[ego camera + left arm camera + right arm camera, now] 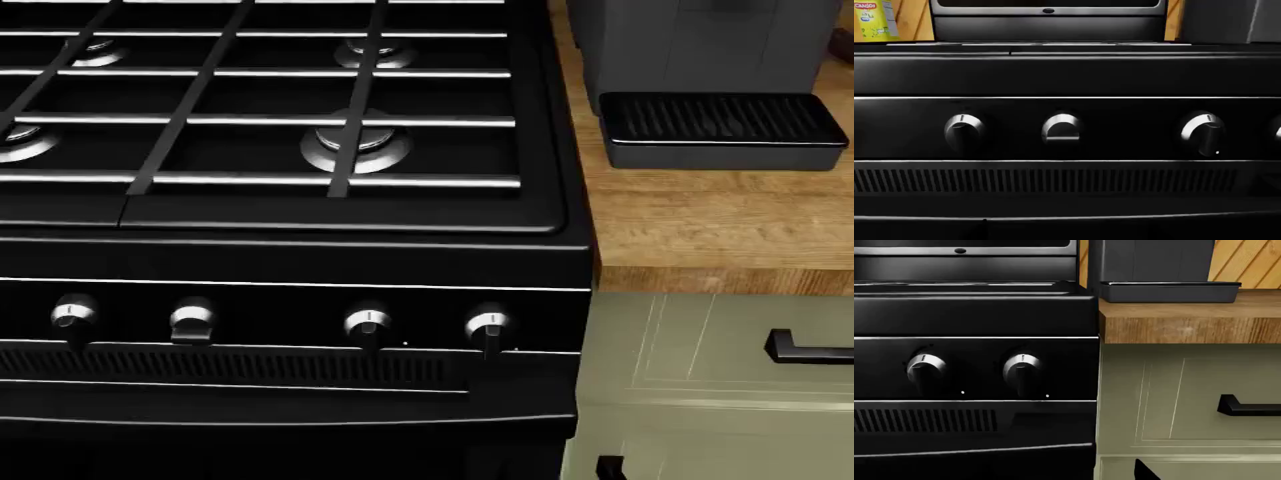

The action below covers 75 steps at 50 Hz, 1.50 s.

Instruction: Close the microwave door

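Observation:
The microwave and its door are out of view in all three views. Of the grippers, only dark fingertips just show at the bottom edge of the views. Both wrist views face the front of a black stove point(294, 260) from close up, at the height of its silver knobs point(1062, 129). The left wrist view looks at the middle of the knob panel point(1067, 127). The right wrist view looks at the stove's right end point(974, 370) and the pale green cabinet point(1167, 390) beside it.
Gas burners under black grates point(350, 140) cover the stove top. A dark panel with a silver strip point(1047, 11) rises behind the stove. A dark coffee machine point(707, 60) stands on the wooden counter point(707, 220). The drawer has a black handle point(1247, 407). A yellow box point(874, 20) stands back left.

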Available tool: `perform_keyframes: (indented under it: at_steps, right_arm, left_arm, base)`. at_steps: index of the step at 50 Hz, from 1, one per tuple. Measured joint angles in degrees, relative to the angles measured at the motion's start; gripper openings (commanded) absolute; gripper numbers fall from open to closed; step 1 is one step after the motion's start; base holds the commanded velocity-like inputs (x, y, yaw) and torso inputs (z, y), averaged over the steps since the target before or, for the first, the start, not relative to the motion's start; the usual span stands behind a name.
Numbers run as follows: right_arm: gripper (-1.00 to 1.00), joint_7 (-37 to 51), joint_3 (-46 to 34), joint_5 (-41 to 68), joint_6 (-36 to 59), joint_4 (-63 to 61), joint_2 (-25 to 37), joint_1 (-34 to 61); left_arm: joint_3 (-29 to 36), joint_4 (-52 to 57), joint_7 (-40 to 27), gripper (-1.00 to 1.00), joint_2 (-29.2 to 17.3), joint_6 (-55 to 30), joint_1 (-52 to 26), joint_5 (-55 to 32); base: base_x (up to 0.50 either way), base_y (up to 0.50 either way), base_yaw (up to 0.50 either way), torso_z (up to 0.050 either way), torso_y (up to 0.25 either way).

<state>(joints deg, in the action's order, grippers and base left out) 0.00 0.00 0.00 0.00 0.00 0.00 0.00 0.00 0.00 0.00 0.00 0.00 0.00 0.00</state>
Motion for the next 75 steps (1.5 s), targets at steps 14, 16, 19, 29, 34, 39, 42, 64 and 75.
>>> perform_keyframes:
  at_steps: [14,16,19,29,34,39,42,64,75]
  right_arm:
    - [1.00,1.61,-2.58,0.89,-0.92,0.35,1.78,-0.14]
    - [1.00,1.89,-2.97,0.96,-1.18,0.53,2.03,-0.09]
    - [1.00,2.21,-3.41,1.26,-1.45,0.63,2.39,-0.03]
    - [1.00,3.64,-5.04,0.75,-3.35,0.74,3.69,-0.15]
    - [1.00,4.18,-5.92,0.38,-4.09,0.75,4.20,-0.31]
    - [1.00,4.65,-6.61,0.25,-4.57,0.67,4.63,-0.46]
    - [1.00,4.90,-6.98,0.27,-4.80,0.70,4.87,-0.49]
    - [1.00,6.64,-9.02,0.64,-5.63,0.84,6.34,-0.46]
    - [1.00,7.45,-9.81,0.78,-5.73,0.89,6.88,-0.38]
  left_arm:
    - [2.40,-0.17,-1.53,1.00,-1.68,2.86,0.30,-1.06]
    - [2.80,-0.21,-1.84,1.00,-1.94,3.43,0.35,-1.05]
    - [3.35,-0.23,-2.27,1.00,-2.31,4.24,0.41,-1.05]
    - [5.07,-0.32,-3.42,1.00,-3.32,5.62,0.41,-0.90]
    - [5.68,-0.24,-3.94,1.00,-3.84,5.95,0.45,-0.96]
    - [6.21,-0.11,-4.44,1.00,-4.28,6.17,0.54,-1.06]
    - [6.48,-0.07,-4.72,1.00,-4.51,6.29,0.59,-1.14]
    - [8.26,-0.09,-6.78,1.00,-6.01,6.55,0.49,-1.80]
    - [8.98,0.00,-7.60,1.00,-6.62,6.47,0.42,-2.19]
  base:
    - [0.00,0.00,0.00,0.000,0.000]
    - [0.00,0.00,0.00,0.000,0.000]
    - [0.00,0.00,0.00,0.000,0.000]
    - [0.00,0.36,0.00,0.000,0.000]
    - [0.00,0.50,0.00,0.000,0.000]
    - [0.00,0.50,0.00,0.000,0.000]
    - [0.00,0.50,0.00,0.000,0.000]
    - [0.00,0.50,0.00,0.000,0.000]
    - [0.00,0.50,0.00,0.000,0.000]
